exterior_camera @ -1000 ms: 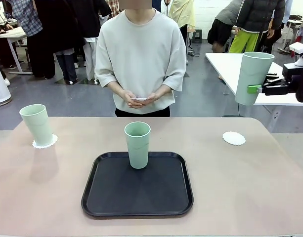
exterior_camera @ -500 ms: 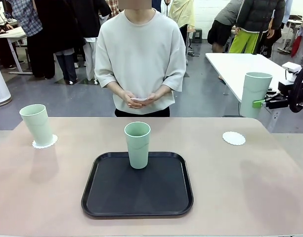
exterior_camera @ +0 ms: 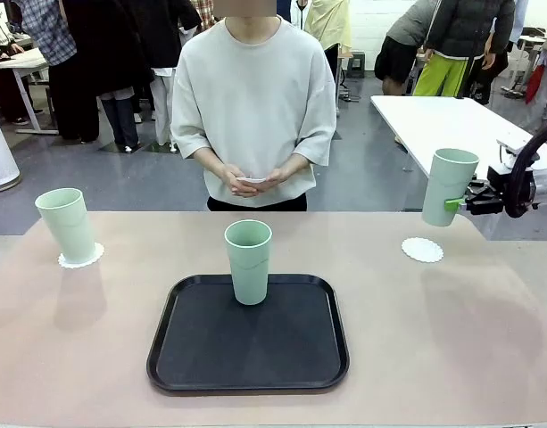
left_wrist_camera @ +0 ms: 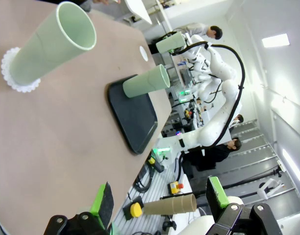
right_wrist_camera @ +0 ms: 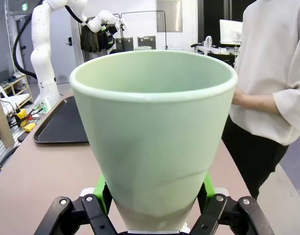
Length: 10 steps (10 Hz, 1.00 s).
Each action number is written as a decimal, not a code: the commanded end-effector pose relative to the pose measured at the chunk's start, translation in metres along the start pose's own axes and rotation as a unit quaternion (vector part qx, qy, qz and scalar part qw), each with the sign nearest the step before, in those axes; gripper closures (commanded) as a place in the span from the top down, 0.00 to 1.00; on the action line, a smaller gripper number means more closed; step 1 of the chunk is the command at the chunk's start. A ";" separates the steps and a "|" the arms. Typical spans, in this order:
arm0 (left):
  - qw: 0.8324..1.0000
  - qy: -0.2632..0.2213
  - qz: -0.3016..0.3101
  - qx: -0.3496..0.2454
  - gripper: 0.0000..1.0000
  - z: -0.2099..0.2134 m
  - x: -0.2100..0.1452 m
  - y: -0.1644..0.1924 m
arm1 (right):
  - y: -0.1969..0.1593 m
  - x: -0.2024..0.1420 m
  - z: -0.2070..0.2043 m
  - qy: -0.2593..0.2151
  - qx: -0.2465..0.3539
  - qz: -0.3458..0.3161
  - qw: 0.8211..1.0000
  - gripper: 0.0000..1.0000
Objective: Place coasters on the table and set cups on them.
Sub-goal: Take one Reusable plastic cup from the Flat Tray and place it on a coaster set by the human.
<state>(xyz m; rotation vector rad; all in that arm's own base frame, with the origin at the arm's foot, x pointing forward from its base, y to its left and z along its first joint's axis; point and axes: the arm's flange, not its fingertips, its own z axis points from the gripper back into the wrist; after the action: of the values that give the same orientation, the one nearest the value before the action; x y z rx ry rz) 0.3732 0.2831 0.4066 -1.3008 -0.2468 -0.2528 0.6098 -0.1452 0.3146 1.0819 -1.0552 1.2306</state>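
L gripper (left_wrist_camera: 159,196): fingers wide apart, nothing between the green pads, well off the L cup (exterior_camera: 68,223). L cup stands on L coaster (exterior_camera: 80,259) at far-L of table (exterior_camera: 434,348), long axis vertical, mouth up, narrow base down; coaster's scalloped white edge shows round the base. Mid cup (exterior_camera: 248,261) also upright, mouth up, standing in black tray (exterior_camera: 248,357) by its far edge, centre of table; tray holds that one cup. All 3 cups pale mint green, plain, no handle, tapering to base, w/ thicker lip at rim. Person at far side, hands (exterior_camera: 252,180) together at waist w/ sth small and white between them, can't tell what. R coaster (exterior_camera: 422,250) lies flat and bare near far-R corner, white, round, lacy edge. R cup (exterior_camera: 448,185) in the air, in front view just above and a bit R of R coaster, not touching it; mouth up, long axis near vertical, top leaning slightly R. R gripper (exterior_camera: 453,203) clamped on its lower part from the R, a green pad each side of the wall in R wrist view
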 end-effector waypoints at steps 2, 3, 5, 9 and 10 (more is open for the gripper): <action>1.000 -0.001 0.007 0.003 1.00 0.002 0.001 -0.003 | 0.007 0.000 0.013 -0.027 0.001 0.014 1.000 0.82; 1.000 -0.001 0.007 0.003 1.00 0.002 0.001 -0.003 | 0.001 -0.007 0.001 -0.005 0.002 -0.002 1.000 0.82; 1.000 -0.001 0.007 0.003 1.00 0.002 0.001 -0.003 | 0.001 -0.007 0.001 -0.005 0.002 -0.002 1.000 0.82; 1.000 -0.001 0.007 0.003 1.00 0.002 0.001 -0.003 | 0.007 -0.021 -0.009 0.051 -0.004 0.068 0.996 0.82; 1.000 -0.001 0.007 0.003 1.00 0.002 0.001 -0.003 | 0.009 -0.028 -0.015 0.064 -0.009 0.081 0.995 0.82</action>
<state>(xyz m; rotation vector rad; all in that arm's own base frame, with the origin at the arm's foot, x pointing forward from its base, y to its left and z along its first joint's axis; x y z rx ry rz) 0.3732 0.2830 0.4066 -1.3008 -0.2468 -0.2529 0.6075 -0.1479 0.2933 0.9854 -1.0675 1.3518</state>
